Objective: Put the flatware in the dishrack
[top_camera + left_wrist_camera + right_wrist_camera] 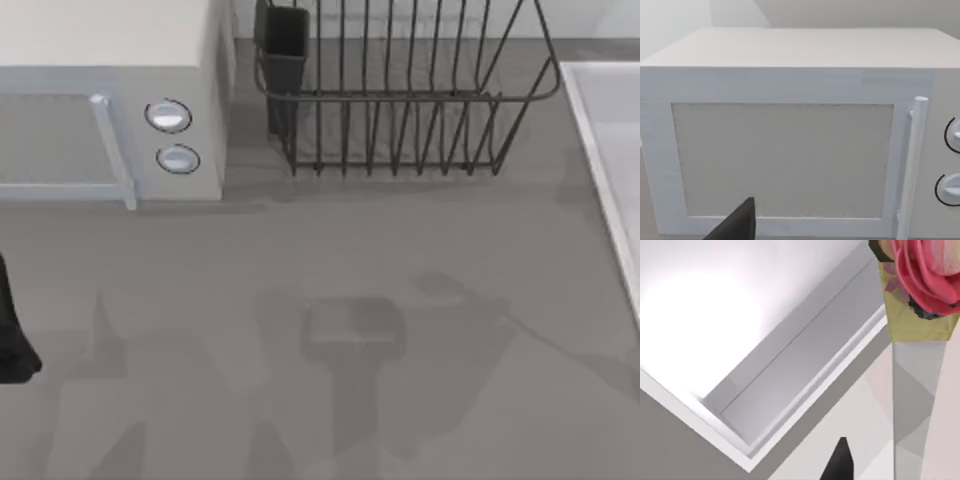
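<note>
Dishrack [400, 100] sits at table [320, 260] top center, utensil cup [283, 45] on its left corner, just right of microwave [110, 100] with 2 knobs [168, 116]. Left arm [12, 330] at left edge; jaw state can't tell for either gripper.

Dark wire dishrack [400, 100] upright at table's back

No text, label, brand, number or sign can be read anywhere.
</note>
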